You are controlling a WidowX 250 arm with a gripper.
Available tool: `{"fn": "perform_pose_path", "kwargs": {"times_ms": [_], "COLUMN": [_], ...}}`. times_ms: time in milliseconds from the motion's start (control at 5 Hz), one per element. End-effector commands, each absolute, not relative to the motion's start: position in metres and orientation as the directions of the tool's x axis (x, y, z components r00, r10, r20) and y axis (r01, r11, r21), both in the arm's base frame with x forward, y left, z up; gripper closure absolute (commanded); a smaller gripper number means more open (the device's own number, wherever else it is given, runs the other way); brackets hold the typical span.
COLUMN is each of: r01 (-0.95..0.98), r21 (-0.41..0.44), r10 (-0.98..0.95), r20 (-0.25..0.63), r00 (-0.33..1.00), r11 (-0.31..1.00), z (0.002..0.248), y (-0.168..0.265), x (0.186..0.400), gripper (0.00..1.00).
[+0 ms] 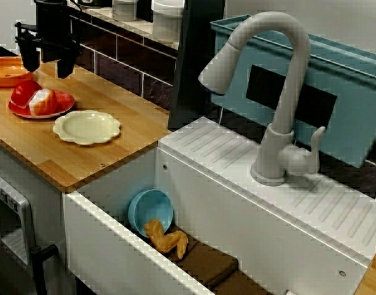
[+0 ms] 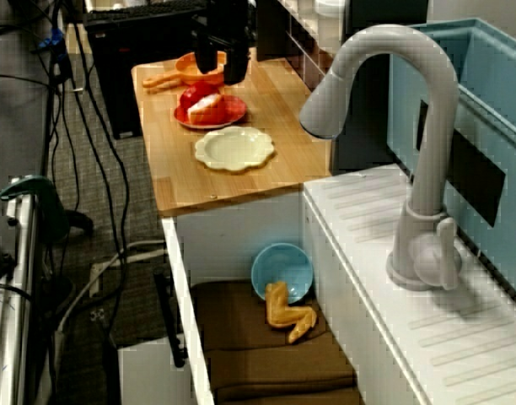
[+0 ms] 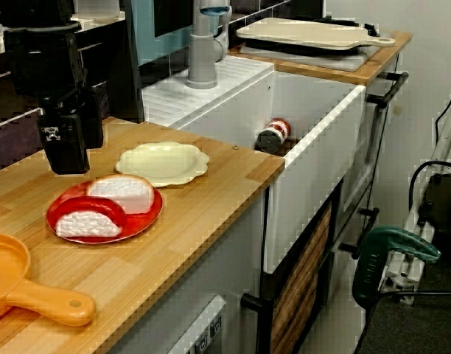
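Sink-side view — cream plate [image 1: 86, 127] nr red plate [image 1: 64, 102]

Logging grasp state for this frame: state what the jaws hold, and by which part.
Nothing is held. The gripper hangs above the wooden counter near the red plate, its jaws apart with nothing between them.

The gripper [image 1: 48, 61] is hanging vertically, pointing straight down, its jaws standing wide apart and gripping nothing.
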State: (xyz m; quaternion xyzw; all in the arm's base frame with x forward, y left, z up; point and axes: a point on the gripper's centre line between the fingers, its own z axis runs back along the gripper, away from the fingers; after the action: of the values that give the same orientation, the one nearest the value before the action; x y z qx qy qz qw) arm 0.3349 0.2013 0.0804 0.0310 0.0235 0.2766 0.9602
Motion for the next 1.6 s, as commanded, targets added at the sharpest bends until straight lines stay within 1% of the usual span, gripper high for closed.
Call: {"fn": "perform_pose_path", "kwargs": {"times_ms": [0,200,400,800,1000,1400], "r01": [-0.465,-0.431,-0.406,-0.344,-0.318,-0.248], "r21": [0.103,0.118,0.125,0.132,0.146,0.131], "r10": [0.455,0.420,0.390,0.323,0.294,0.227], "r20": [0.107,0.108,0.132,0.154,0.164,0.156], "r00": [0.884,0.901,0.911,0.934,0.942,0.961], "r11": [0.879,0.895,0.905,0.930,0.937,0.960], "z": [0.125,0.123,0.123,0.125,0.120,0.099], "y": [0.191,0.178,0.163,0.141,0.135,0.116], "x": [0.335,0.336,0.336,0.324,0.321,0.307], "gripper": [0.00,0.00,0.00,0.00,0.00,0.00]}}
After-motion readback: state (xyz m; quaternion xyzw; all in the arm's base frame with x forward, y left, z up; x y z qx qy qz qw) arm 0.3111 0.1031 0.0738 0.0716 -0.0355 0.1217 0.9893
